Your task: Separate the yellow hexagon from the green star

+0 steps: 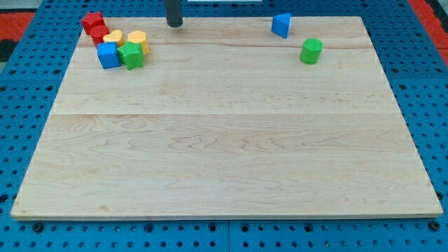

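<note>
The yellow hexagon [138, 40] sits near the view's top left, touching the green star [131, 56] just below it. My tip [174, 24] is at the view's top edge of the board, a short way to the right of the yellow hexagon and apart from it. The rod rises out of the frame above it.
In the same cluster are a blue cube [108, 54], a second yellow block [114, 37], and two red blocks [92, 22] [99, 34]. A blue triangular block [281, 24] and a green cylinder [311, 51] sit at the top right. The wooden board [224, 154] lies on a blue pegboard.
</note>
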You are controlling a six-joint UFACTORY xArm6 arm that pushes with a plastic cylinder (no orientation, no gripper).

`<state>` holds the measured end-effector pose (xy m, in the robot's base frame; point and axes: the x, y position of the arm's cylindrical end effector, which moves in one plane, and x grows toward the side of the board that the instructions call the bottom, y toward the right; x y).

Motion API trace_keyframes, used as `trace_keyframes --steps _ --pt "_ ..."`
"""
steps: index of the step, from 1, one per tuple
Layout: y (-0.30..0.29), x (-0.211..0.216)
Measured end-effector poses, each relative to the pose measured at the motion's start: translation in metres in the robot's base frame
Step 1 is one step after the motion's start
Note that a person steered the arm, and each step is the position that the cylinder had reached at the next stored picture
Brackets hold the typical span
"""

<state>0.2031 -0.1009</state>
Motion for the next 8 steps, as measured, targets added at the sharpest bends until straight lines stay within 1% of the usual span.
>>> trace_keyframes --steps 2,4,5,7,8 --pt "-0.001 -0.011" --pt "0.006 -0.012" --pt "-0.028 -0.011" --pt "-0.078 -0.004" --pt "-0.086 0.026"
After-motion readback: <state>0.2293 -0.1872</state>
